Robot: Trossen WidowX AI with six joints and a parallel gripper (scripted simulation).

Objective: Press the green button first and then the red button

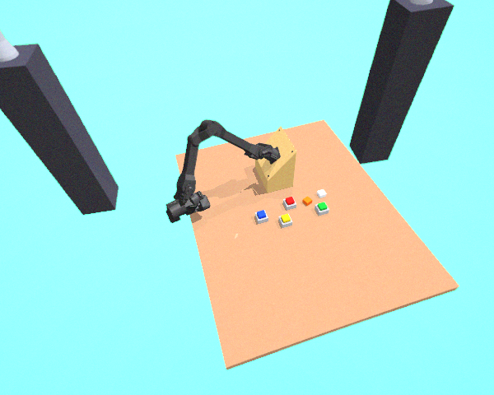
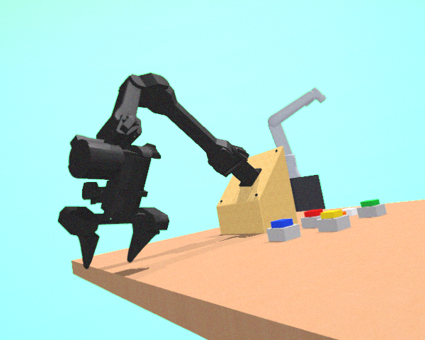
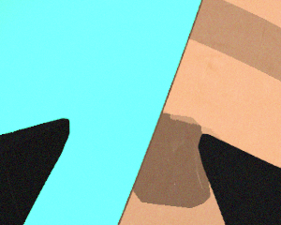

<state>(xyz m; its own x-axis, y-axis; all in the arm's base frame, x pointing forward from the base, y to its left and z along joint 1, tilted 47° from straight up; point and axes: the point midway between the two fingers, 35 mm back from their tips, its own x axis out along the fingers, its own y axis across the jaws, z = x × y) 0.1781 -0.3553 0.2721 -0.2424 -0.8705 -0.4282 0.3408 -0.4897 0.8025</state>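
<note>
The green button (image 1: pixel 321 206) (image 2: pixel 369 202) sits on a grey base at the right end of the button group. The red button (image 1: pixel 289 201) (image 2: pixel 312 212) sits just in front of the wooden arm mount (image 1: pixel 277 169) (image 2: pixel 256 205). My gripper (image 1: pixel 187 214) (image 2: pixel 108 261) (image 3: pixel 137 133) is open and empty. It points down at the table's left edge, far to the left of all the buttons. One fingertip is over the table (image 1: pixel 323 276) (image 2: pixel 315 274) (image 3: pixel 253 75) and the other hangs just off its edge.
A blue button (image 1: pixel 261 214) (image 2: pixel 281 222) and a yellow button (image 1: pixel 286 218) (image 2: pixel 331 214) lie nearest to my gripper. An orange block (image 1: pixel 307 200) lies between the red and green buttons, and a white block lies behind the green button. Two dark pillars (image 1: pixel 47 123) (image 1: pixel 400 76) stand off the table.
</note>
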